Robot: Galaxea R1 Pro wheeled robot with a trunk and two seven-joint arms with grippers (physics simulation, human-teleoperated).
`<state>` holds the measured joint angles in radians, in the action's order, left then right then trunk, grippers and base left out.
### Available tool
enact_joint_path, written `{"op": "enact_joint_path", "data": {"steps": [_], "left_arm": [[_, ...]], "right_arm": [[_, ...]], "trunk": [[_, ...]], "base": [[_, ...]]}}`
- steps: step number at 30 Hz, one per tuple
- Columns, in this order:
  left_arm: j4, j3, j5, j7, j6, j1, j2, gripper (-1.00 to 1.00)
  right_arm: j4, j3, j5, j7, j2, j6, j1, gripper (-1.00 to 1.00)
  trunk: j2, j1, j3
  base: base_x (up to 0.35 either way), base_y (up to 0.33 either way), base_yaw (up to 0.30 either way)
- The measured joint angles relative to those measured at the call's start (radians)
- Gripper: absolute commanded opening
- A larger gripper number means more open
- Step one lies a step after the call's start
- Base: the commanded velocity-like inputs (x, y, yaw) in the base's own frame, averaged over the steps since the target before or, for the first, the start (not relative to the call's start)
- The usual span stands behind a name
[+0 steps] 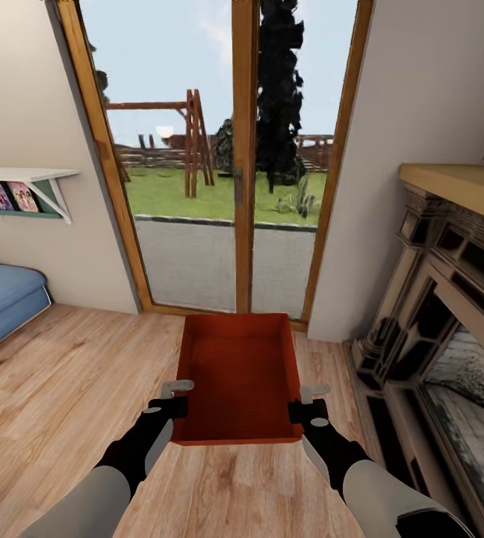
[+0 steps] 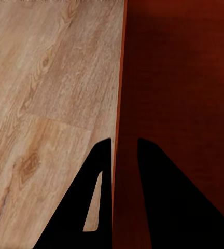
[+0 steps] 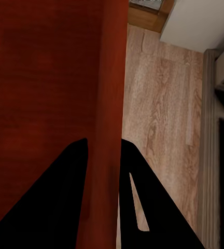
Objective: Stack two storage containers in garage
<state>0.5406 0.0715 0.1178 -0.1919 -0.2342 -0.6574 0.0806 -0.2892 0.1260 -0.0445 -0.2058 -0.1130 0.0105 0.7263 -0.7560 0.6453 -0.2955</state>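
Observation:
One red-orange open-top storage container (image 1: 238,373) hangs above the wood plank floor of the living room, straight ahead of me in the head view. My left gripper (image 1: 173,398) is shut on its left wall, one finger inside and one outside. The right gripper (image 1: 309,401) clamps the right wall the same way. In the left wrist view the container wall (image 2: 118,93) runs between my two dark fingers (image 2: 99,202). The right wrist view shows the other wall (image 3: 108,104) pinched between fingers (image 3: 65,197). The container looks empty.
Glass patio doors with an orange wood frame (image 1: 243,164) stand directly ahead. A fireplace with a wooden mantel (image 1: 451,314) fills the right side. A blue sofa (image 1: 3,299) sits at the left, under a small wall shelf (image 1: 25,190). Open plank floor (image 1: 63,373) lies left of the container.

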Motion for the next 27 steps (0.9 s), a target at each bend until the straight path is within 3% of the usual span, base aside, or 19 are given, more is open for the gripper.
{"op": "enact_joint_path", "data": {"steps": [27], "left_arm": [[0.000, 0.000, 0.000, 0.000, 0.000, 0.000, 0.000, -1.00]], "right_arm": [[0.000, 0.000, 0.000, 0.000, 0.000, 0.000, 0.000, -1.00]], "trunk": [[0.000, 0.000, 0.041]], "base": [[0.000, 0.000, 0.000]]}}
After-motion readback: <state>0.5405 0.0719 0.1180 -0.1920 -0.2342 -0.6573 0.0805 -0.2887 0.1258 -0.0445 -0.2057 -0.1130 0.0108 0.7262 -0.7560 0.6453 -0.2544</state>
